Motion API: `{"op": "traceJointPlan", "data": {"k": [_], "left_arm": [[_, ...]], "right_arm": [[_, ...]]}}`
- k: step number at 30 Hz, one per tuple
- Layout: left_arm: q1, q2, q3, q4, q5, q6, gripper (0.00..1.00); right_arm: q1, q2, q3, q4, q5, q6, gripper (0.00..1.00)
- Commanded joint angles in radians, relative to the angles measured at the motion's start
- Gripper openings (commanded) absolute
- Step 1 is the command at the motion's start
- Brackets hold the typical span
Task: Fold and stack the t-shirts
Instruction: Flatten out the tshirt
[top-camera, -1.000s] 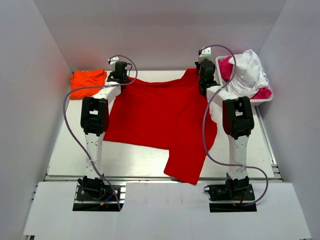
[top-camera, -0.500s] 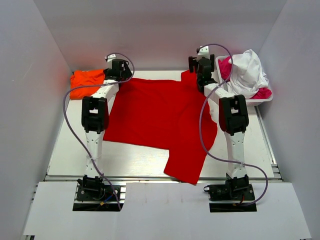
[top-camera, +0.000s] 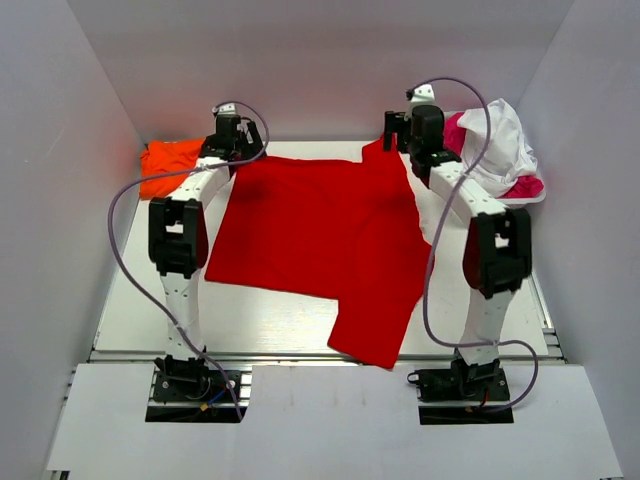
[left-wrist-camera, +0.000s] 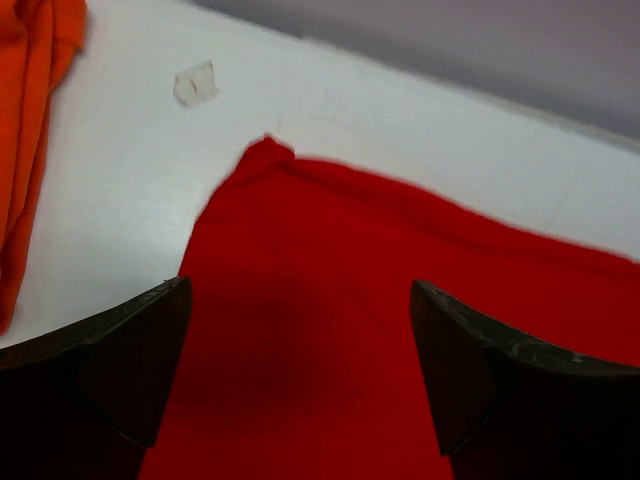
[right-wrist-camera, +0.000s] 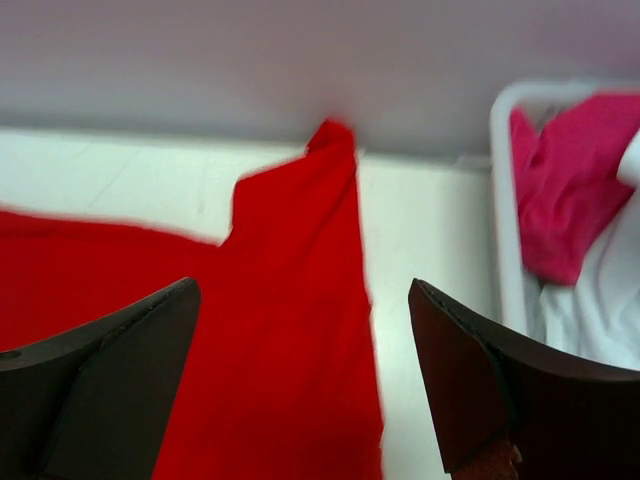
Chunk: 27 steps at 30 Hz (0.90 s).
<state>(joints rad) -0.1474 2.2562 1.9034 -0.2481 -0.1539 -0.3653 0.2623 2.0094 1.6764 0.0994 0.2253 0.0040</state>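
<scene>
The gap between the spread fingers of our left gripper (left-wrist-camera: 298, 300) is free, and only the flat red t-shirt (left-wrist-camera: 400, 330) lies beneath it. To its left the orange t-shirt (left-wrist-camera: 30, 120) lies folded, with a strip of bare table (left-wrist-camera: 120, 200) between. Ahead, the back wall (left-wrist-camera: 450, 50) closes the way.

Our right gripper (right-wrist-camera: 305, 295), jaws wide too, has red cloth below and the wall close ahead. To its right stands the white basket (right-wrist-camera: 497, 200), piled with pink cloth (right-wrist-camera: 570, 180) and white cloth (right-wrist-camera: 600, 330). A narrow bare lane runs between shirt and basket.

The red t-shirt (top-camera: 310, 230) and orange t-shirt (top-camera: 170, 160) are plain; the table (top-camera: 270, 315) is white.
</scene>
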Motion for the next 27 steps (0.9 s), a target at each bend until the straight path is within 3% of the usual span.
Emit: {"op": "traceJointPlan", "data": {"k": [1,6,9,27], "left_arm": [[-0.021,-0.142,-0.116,-0.106,0.054,0.046,1.0],[-0.021,-0.242,-0.372,-0.138,0.071,0.025,1.0],[-0.021,-0.297,-0.513,-0.062,0.157,0.025,1.0],[-0.001,-0.383,-0.75,-0.048,0.166,-0.06,1.0]], "right_arm": [[0.002,-0.118,-0.09,-0.235,-0.086,0.163,0.9],[0.002,-0.276,-0.432,-0.271,-0.21,0.273,0.9],[0.002,-0.301,-0.507,-0.273,-0.215,0.28,0.9],[-0.037,-0.092,-0.463,-0.334,-0.13,0.347,0.9]]}}
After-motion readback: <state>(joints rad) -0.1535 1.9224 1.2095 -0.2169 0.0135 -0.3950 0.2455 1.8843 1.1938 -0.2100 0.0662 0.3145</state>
